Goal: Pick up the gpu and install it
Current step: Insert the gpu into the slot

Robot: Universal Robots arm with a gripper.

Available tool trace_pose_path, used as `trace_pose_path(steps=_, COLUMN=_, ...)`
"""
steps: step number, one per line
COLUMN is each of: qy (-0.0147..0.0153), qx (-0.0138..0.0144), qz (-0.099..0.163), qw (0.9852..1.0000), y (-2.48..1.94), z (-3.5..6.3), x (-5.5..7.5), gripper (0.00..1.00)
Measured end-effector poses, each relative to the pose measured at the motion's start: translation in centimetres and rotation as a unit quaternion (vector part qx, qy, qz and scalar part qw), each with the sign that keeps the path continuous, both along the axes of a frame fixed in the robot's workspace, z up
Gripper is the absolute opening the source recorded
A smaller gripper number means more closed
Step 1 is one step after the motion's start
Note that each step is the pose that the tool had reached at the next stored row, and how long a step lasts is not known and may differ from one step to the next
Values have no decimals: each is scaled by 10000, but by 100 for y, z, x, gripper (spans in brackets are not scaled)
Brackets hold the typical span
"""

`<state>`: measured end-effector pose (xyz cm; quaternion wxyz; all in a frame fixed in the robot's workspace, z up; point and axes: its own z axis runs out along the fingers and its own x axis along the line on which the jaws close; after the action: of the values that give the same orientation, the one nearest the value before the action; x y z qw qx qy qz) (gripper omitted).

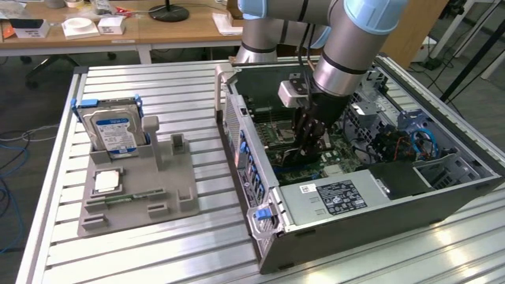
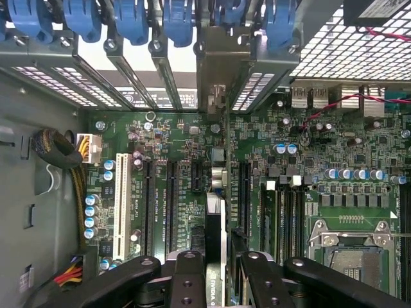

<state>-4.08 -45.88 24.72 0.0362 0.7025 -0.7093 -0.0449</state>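
You have the claw [image 2: 219, 263] down inside the open computer case [image 1: 355, 231], narrowed onto the gpu [image 2: 217, 218], with one finger [image 2: 189, 269] on each face of the card. The gpu stands on edge between the fingers and runs straight out ahead of the fingertips, over the green motherboard [image 2: 173, 135] directly beneath the claw. Its metal bracket [image 2: 215, 77] lies at the far end from the claw, in the row of rear slot openings under the blue retention clips [image 2: 135, 25]. Whether the card's lower edge is seated in a slot cannot be told. Note long expansion slots [image 2: 149, 199] on the board to either side of the held card, and the processor socket [image 2: 350, 256] just beside the claw. The labelled power supply [image 1: 339, 195] sits near the claw within the case. Well apart from the claw, outside the case on the slatted table [image 1: 158, 254], a grey fixture [image 1: 174, 195] carries an upright hard drive [image 1: 115, 133], a processor chip [image 1: 106, 180] and a RAM stick [image 1: 130, 198].
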Motion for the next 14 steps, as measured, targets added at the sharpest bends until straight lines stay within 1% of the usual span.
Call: trace_pose_path(steps=14, qy=1, qx=0, qz=-40, qw=10000, y=0, z=-17, x=-1, gripper=26)
